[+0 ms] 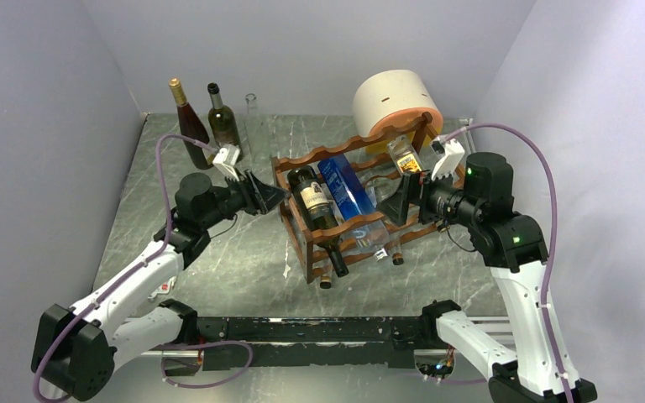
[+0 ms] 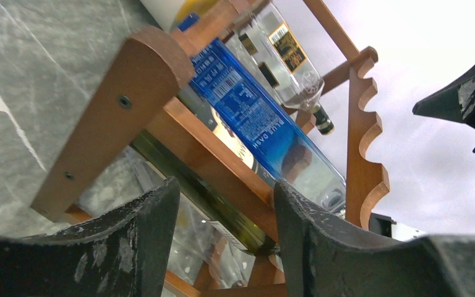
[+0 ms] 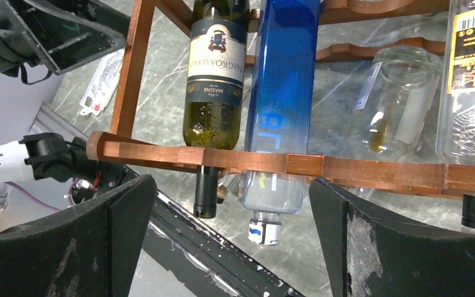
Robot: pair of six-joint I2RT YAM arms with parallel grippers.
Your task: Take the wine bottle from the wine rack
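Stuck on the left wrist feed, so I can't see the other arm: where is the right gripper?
Observer: The right gripper is open at the wine rack's right end, holding nothing.
Operator: Where does the neck point?
Observer: The wine bottle has its neck past the rack's near rail, toward the arm bases, beside the blue bottle.
Operator: Anything off the rack?
Observer: A brown bottle and a green bottle stand upright at the table's back left.

1. The reddish-brown wooden wine rack point(image 1: 317, 156) stands on the grey marbled counter point(image 1: 218, 252).
2. The dark glass wine bottle point(image 1: 312, 200) lies in its top tier.
3. The white-and-orange cylinder point(image 1: 396, 102) sits at the rack's 1 o'clock.
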